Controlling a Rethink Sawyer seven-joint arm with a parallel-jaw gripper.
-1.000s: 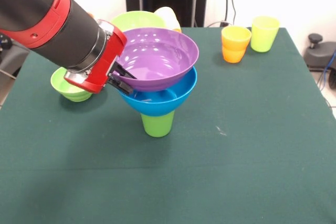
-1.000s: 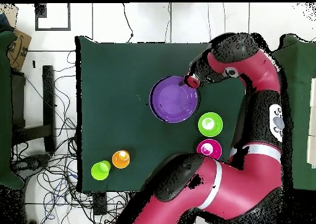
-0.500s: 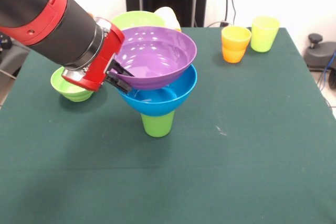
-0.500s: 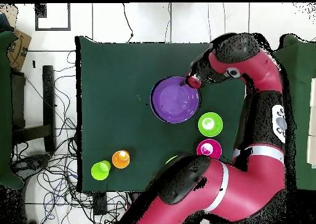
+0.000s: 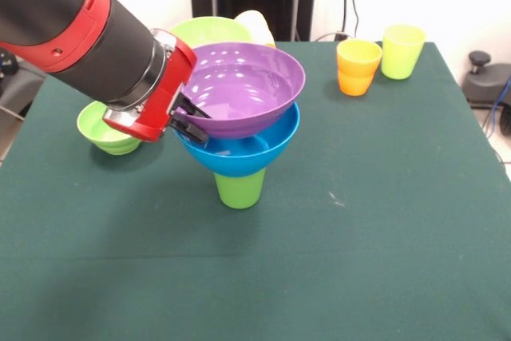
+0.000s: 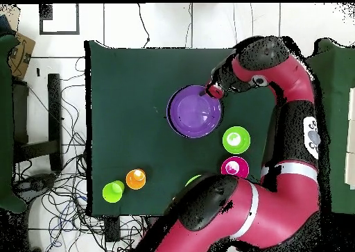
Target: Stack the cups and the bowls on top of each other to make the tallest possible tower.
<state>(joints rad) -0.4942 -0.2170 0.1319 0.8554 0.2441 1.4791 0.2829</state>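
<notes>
The tower [image 5: 239, 137] stands mid-table: a green cup [image 5: 239, 188] upright as a narrow foot, the blue bowl [image 5: 243, 152] on it, and the purple bowl [image 5: 239, 89] nested on top. The gripper [image 5: 190, 120] pinches the purple bowl's rim from the side, apparently clamped on it, though the fingertips are partly hidden; holding the edge likely lets the arm level the bowl over so slender a base. An orange cup [image 5: 358, 67] and a yellow-green cup [image 5: 402, 50] wait close together at the far corner, and a small lime bowl [image 5: 108, 129] sits behind the arm.
</notes>
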